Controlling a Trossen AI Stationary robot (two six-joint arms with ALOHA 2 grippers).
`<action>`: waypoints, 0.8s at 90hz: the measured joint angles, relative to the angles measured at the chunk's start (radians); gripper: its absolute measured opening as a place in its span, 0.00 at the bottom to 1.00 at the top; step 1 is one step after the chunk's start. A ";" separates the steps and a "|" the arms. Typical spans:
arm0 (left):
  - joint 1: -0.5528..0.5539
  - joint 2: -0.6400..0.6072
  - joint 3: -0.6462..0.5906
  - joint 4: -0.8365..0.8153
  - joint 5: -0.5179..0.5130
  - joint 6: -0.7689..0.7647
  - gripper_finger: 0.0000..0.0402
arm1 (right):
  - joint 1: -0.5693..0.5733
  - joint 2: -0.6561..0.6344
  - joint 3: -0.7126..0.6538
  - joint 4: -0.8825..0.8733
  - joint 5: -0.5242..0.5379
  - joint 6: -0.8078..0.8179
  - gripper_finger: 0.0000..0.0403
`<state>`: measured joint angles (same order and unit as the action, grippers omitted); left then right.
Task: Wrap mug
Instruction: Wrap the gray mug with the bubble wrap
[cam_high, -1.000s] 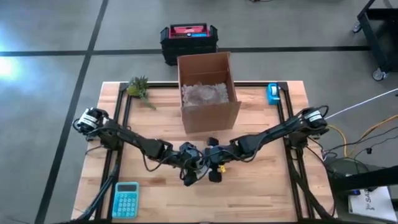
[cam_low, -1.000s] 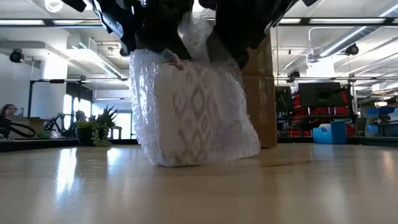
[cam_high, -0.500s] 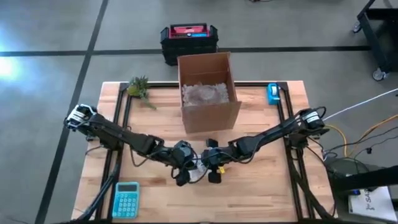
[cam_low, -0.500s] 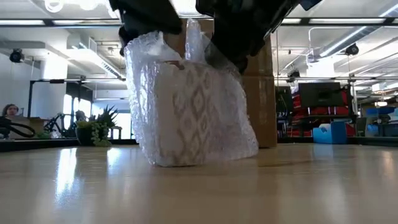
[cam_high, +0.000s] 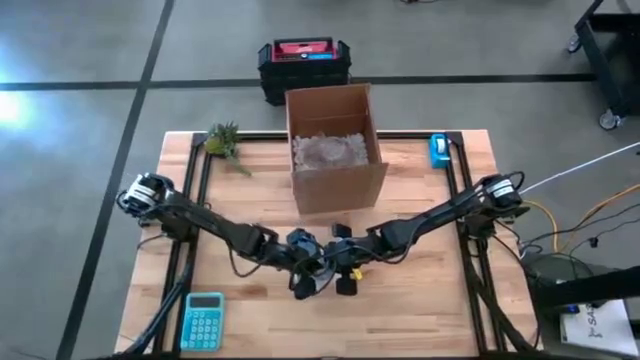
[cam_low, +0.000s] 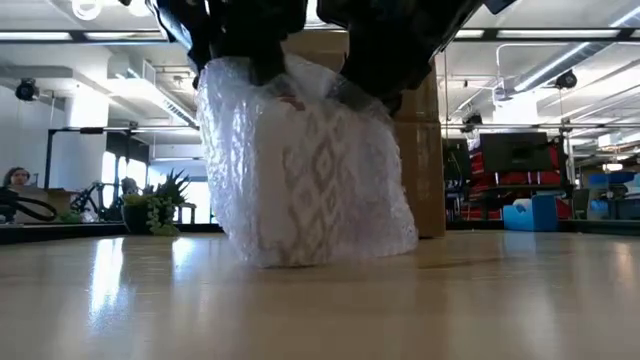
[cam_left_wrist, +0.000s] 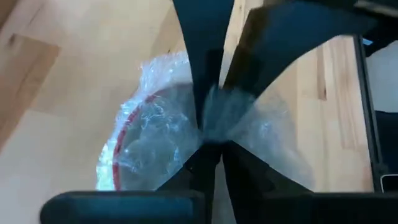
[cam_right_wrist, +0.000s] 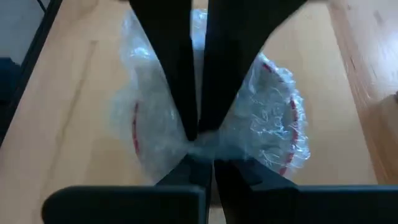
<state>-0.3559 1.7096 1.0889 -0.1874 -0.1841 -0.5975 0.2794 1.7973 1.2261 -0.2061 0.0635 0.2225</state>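
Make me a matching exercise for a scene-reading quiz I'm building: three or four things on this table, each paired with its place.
Things:
1. calculator
2. cardboard box
3. small plant
4. wrapped mug

Places:
A. far left corner of the table
B. near left corner
C. table's centre, under both end effectors
D. far middle, open-topped

Pairs: 1-B, 2-D, 3-A, 4-C

Legible text: none; the red-topped case (cam_high: 303, 52) at upper centre and the calculator (cam_high: 202, 320) at lower left carry markings too small to read.
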 joint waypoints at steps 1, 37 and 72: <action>0.001 0.003 0.000 0.000 0.000 -0.001 0.05 | 0.000 0.000 0.005 -0.008 0.000 -0.002 0.01; 0.006 0.030 -0.002 0.031 0.005 -0.013 0.05 | 0.004 -0.020 0.261 -0.584 0.069 -0.111 0.01; 0.007 0.029 -0.005 0.072 0.006 -0.010 0.05 | 0.018 -0.033 0.007 -0.332 0.100 -0.058 0.01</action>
<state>-0.3489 1.7390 1.0840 -0.1154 -0.1780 -0.6079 0.2976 1.7645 1.2329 -0.5379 0.1633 0.1648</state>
